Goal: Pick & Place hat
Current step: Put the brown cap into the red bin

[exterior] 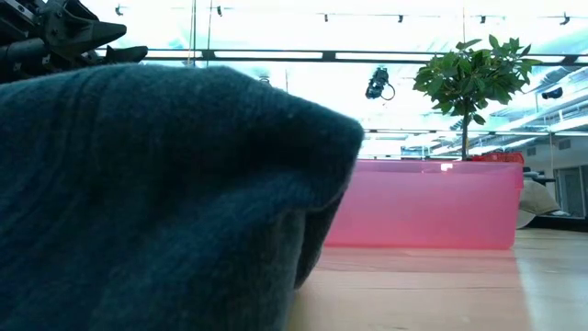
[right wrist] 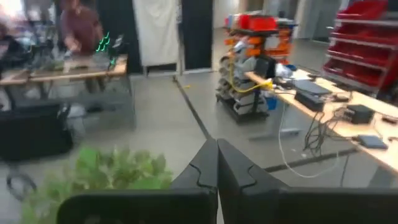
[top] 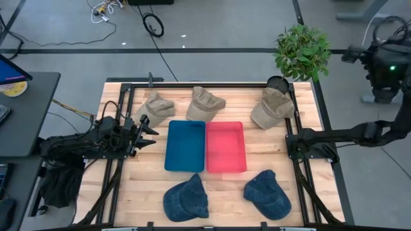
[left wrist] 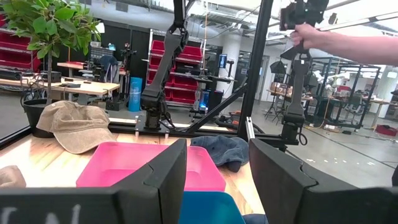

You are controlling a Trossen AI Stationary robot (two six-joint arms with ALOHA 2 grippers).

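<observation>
**Hats all on the table, trays empty — task not begun**

Hats number five in the high view, none in a tray. Three tan ones lie in a row across the upper part of the table: left tan hat [top: 156,106], middle tan hat [top: 204,103] and right tan hat [top: 272,108]. Two denim ones lie at the lower edge: left denim hat [top: 185,198] and right denim hat [top: 268,193]. Between the rows, at frame centre, a blue tray [top: 185,145] and a pink tray [top: 225,147] sit side by side, touching, both bare inside.

Left gripper [top: 149,130] sits at centre left, just beside the blue tray and just below the left tan hat; its wrist view shows the fingers [left wrist: 163,176] partly open with nothing between them.

Right gripper [top: 288,137] is moving, raised high beyond the upper right corner of the table, beside the plant; its fingers [right wrist: 202,168] are pressed together and hold nothing.

A plant [top: 302,50] stands at the upper right corner.

Judgement: no pick has been made — every placement remains. The left arm looks best placed for the nearest tan hat.
</observation>
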